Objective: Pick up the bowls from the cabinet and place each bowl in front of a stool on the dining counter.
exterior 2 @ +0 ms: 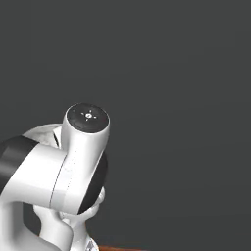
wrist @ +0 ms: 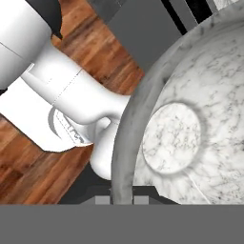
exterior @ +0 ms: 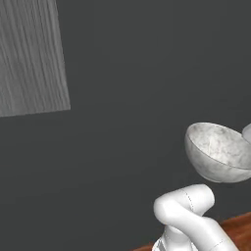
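Note:
A white-grey marbled bowl (exterior: 218,152) hangs in the air at the right of the left base view, tipped so that its hollow faces up and to the right. In the hand view the same bowl (wrist: 190,124) is very close, with its hollow facing the camera. My gripper (wrist: 121,199) is shut on the bowl's rim at the bottom of that view, one finger inside the rim and one outside. The hand's white edge touches the bowl at the right border of the left base view.
A dark grey wall (exterior: 137,73) stands ahead in both base views. A grey wood-grain panel (exterior: 29,54) hangs at the upper left. Reddish wooden floor (wrist: 28,167) lies below the hand and shows at the lower right, floor (exterior: 240,228).

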You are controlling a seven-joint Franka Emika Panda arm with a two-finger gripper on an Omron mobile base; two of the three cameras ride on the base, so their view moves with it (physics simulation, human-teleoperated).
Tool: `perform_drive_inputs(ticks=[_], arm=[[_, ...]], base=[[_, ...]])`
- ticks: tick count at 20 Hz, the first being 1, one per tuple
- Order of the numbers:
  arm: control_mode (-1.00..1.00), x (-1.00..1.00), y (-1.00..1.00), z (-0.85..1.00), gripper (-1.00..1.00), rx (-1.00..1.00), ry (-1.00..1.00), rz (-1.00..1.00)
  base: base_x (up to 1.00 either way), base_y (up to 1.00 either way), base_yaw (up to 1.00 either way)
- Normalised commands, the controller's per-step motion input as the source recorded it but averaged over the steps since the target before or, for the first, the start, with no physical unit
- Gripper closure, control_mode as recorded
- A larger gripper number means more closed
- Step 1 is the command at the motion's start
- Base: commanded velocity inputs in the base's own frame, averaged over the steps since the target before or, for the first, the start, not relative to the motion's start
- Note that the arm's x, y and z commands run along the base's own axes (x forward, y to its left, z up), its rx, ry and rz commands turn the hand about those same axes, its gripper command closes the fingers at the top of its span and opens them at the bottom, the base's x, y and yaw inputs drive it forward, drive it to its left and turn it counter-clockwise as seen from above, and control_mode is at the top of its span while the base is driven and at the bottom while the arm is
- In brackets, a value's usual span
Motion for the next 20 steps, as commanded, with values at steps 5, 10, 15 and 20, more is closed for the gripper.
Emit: perform_drive_inputs(ticks=[5,10,15,20], arm=[[1.0,0.0,0.0,0.0,1.0,0.0,0.0,0.0],[1.0,0.0,0.0,0.0,1.0,0.0,0.0,0.0],[1.0,0.0,0.0,0.0,1.0,0.0,0.0,0.0],[1.0,0.0,0.0,0.0,1.0,0.0,0.0,0.0]], base=[[0.0,-0.8,-0.82],[0.0,-0.75,-0.82],[0.0,-0.59,-0.85],[0.08,-0.27,-0.83]])
